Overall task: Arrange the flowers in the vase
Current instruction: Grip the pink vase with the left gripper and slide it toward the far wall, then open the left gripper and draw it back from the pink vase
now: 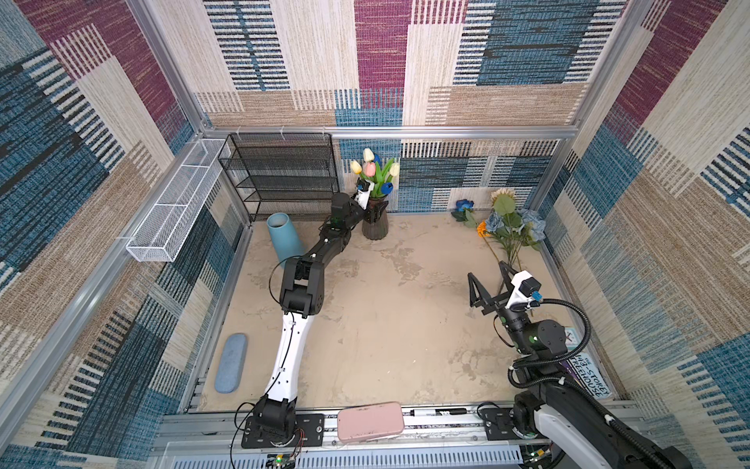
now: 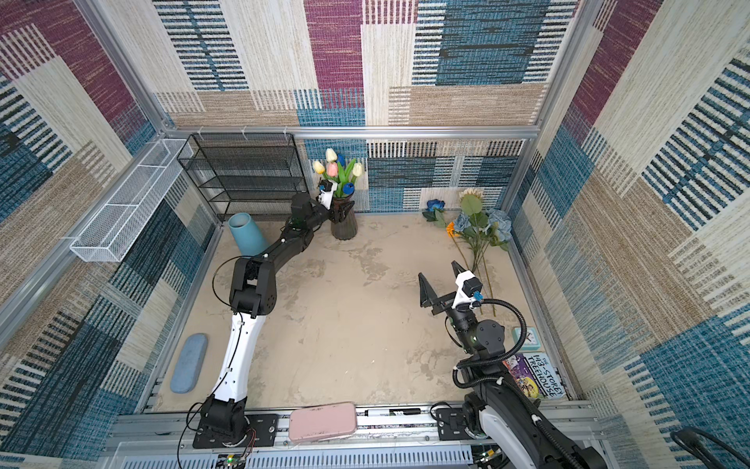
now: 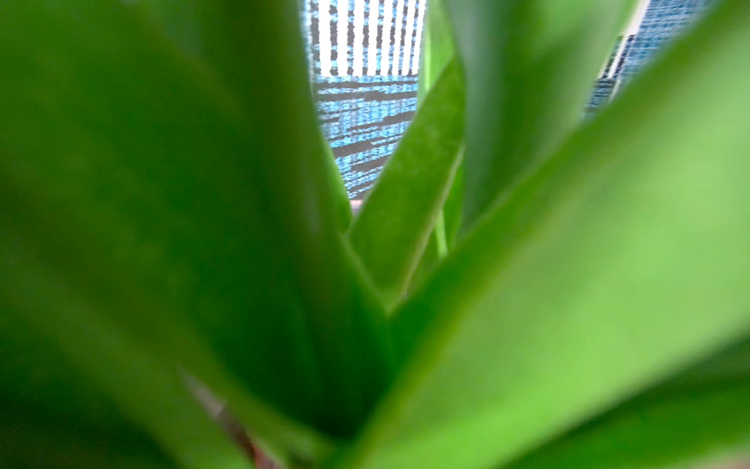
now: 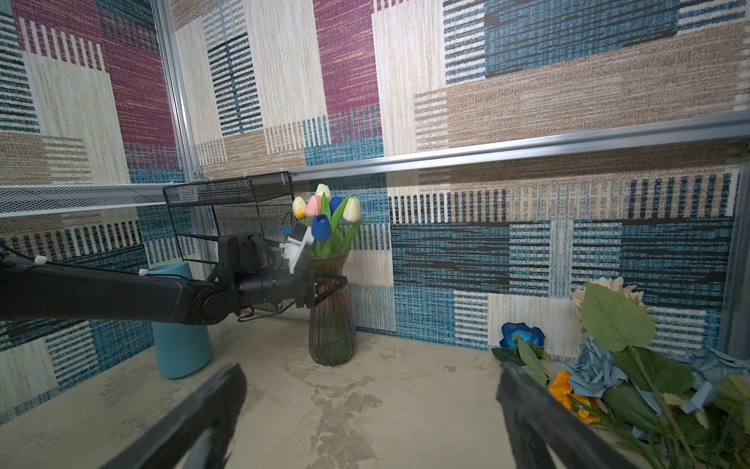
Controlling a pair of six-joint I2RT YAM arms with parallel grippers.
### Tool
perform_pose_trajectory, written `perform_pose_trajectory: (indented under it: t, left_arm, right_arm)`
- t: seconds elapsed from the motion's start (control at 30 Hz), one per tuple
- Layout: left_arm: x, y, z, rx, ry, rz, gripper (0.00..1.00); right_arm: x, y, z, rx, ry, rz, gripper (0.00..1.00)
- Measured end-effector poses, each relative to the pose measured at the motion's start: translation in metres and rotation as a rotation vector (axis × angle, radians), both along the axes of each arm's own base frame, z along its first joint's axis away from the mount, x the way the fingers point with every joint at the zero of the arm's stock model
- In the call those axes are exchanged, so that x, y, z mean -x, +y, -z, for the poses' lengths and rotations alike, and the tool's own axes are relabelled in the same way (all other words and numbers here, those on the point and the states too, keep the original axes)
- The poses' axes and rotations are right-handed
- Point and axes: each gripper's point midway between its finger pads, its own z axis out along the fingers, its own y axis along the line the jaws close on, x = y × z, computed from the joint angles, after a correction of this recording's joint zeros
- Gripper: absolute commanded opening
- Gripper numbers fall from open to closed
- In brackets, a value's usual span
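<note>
Writing sits nearest me: a book (image 2: 544,381) on the bench's (image 1: 385,325) front right corner reads "143-STOREY TREEHOUSE"; I can read nothing else. Just past it the right claw (image 1: 487,272) hangs spread wide and empty above the bench, by the stem ends of the flowers not yet placed. These are an orange bloom (image 1: 481,229), dusty-blue roses (image 1: 496,222), a cream sunflower (image 1: 503,199) and a blue rose (image 1: 464,205), all lying towards the far right corner. At the back wall the vase (image 1: 375,229) stands upright with the tulips (image 1: 375,170) already in it, and the left claw (image 4: 328,288) is clamped on its neck. I'd judge the job about half done.
</note>
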Motion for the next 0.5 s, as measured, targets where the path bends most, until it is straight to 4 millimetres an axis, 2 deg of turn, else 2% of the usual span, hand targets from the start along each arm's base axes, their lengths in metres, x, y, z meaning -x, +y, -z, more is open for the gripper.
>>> perform_pose_trajectory:
  t: [0.07, 0.17, 0.2, 0.5]
  left_arm:
    - [-0.001, 0.001, 0.0, 0.001, -0.002, -0.002, 0.59]
    - [-0.001, 0.001, 0.001, 0.002, -0.005, -0.002, 0.93]
    - [0.0, 0.001, 0.0, 0.005, -0.015, -0.001, 0.99]
    - [0.016, 0.008, -0.012, 0.021, -0.049, -0.007, 0.99]
  right_arm:
    - [0.0, 0.0, -0.001, 0.0, -0.002, 0.0, 1.0]
    - [0.0, 0.0, -0.001, 0.0, -0.002, 0.0, 1.0]
    - [0.0, 0.0, -0.001, 0.0, -0.002, 0.0, 1.0]
    - [0.001, 0.0, -0.001, 0.003, -0.006, -0.002, 1.0]
